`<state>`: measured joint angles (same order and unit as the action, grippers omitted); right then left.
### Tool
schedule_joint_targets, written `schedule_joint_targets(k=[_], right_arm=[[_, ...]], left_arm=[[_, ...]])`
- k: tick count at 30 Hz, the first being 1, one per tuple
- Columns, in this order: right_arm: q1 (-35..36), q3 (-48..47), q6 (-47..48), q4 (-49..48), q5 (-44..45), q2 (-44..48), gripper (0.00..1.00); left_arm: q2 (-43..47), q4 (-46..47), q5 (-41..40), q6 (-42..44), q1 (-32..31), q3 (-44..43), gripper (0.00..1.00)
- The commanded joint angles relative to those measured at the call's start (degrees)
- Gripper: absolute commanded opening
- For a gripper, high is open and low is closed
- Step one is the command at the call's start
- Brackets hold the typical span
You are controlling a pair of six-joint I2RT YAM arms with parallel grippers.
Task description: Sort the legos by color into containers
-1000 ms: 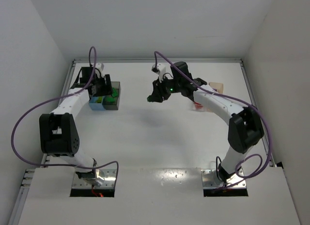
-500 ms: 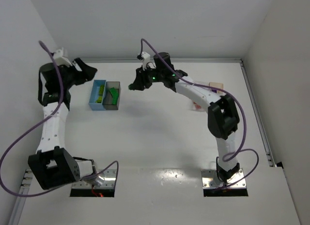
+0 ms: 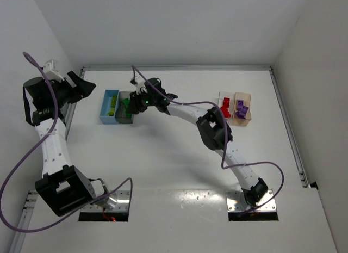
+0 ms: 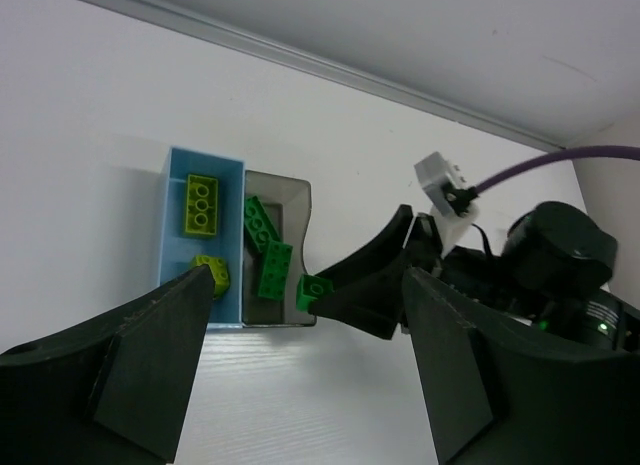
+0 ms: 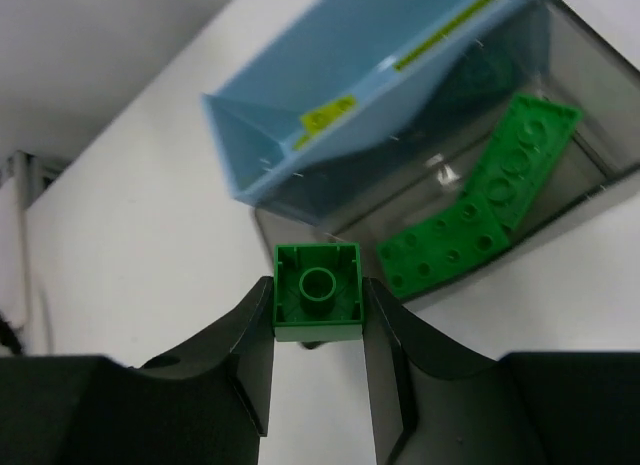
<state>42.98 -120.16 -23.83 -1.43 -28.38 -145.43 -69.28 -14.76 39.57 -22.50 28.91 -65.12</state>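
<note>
Lego sort: four bins, two arms, one green brick in grip.
Left gripper (image 3: 87, 83): jaws spread, empty, well left of the bins. Light blue bin (image 3: 104, 109): yellow-green bricks (image 4: 200, 203). Dark grey bin (image 4: 300, 200), touching it: green bricks (image 4: 265, 245). Right gripper (image 5: 318, 307): jaws pinching a small green brick (image 5: 318, 285) at the grey bin's corner. Far right, side by side: clear bin (image 3: 219, 94) with red bricks (image 3: 224, 104), tan bin (image 3: 247, 95) with purple bricks (image 3: 240, 107).

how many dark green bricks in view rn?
3. One green brick and a second brick lie in the grey bin; the third brick is clamped in the right gripper, near that bin's corner. Others may be hidden beneath.
</note>
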Motion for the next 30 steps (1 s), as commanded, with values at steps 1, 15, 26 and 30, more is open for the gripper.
schedule_joint_targets(k=[1,15,26,30], right_arm=[[-0.5,-4.3,-0.4,-5.0,3.4,-1.4,0.25],[1.1,-8.1,2.2,-6.1,2.4,-2.9,0.72],[-3.0,2.8,12.4,8.2,9.4,19.5,0.85],[-11.9,20.4,16.9,14.5,10.1,40.9,0.9]], left_arm=[[-0.1,-0.6,3.1,1.6,0.5,-0.1,0.82],[-1.7,-0.6,5.9,3.2,1.1,2.2,0.85],[-1.6,-6.5,9.7,11.7,-4.4,0.6,0.99],[-0.4,-7.1,3.3,12.8,-13.9,2.6,0.99]])
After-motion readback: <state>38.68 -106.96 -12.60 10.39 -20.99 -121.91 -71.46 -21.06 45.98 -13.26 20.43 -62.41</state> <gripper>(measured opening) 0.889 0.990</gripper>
